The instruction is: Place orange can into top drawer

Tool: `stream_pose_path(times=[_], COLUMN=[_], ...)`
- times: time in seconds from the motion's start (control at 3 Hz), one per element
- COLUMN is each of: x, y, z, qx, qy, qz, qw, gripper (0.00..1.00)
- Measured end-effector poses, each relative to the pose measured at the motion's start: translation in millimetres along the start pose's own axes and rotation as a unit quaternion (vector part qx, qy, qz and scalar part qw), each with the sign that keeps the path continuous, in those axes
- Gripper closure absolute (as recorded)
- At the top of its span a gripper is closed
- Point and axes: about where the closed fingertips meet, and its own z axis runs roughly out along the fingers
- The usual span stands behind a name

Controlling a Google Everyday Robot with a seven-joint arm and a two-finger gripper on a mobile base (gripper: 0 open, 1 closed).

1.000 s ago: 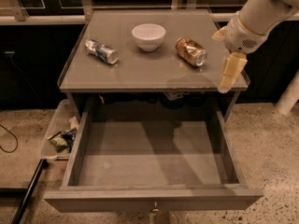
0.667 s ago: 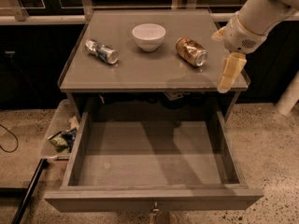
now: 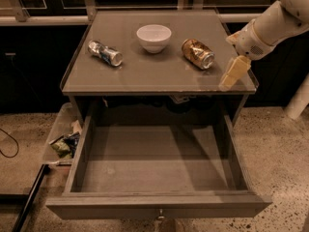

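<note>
Over the right edge of the tabletop [image 3: 154,76], the hand [image 3: 231,74] hangs just right of the orange can [image 3: 198,53], not touching it. The hand is apart. The can lies on its side beside the white bowl [image 3: 154,37]. Below, the top drawer [image 3: 159,204] stands pulled out. The step looks like the reach, with no grasp yet. Next the hand must shift left and close around the can.
</note>
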Motion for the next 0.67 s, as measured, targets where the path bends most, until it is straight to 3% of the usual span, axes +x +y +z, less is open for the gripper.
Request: stream_pose_path(times=[0.33,0.67], x=[12.4,19.0], y=[-21.7,-39.2], z=[10.7,19.5], qx=[0.013,0.021], qy=[-0.067,-0.140], qz=[0.049,0.094], qw=[0.9964,0.9855], gripper=[0.00,0.00])
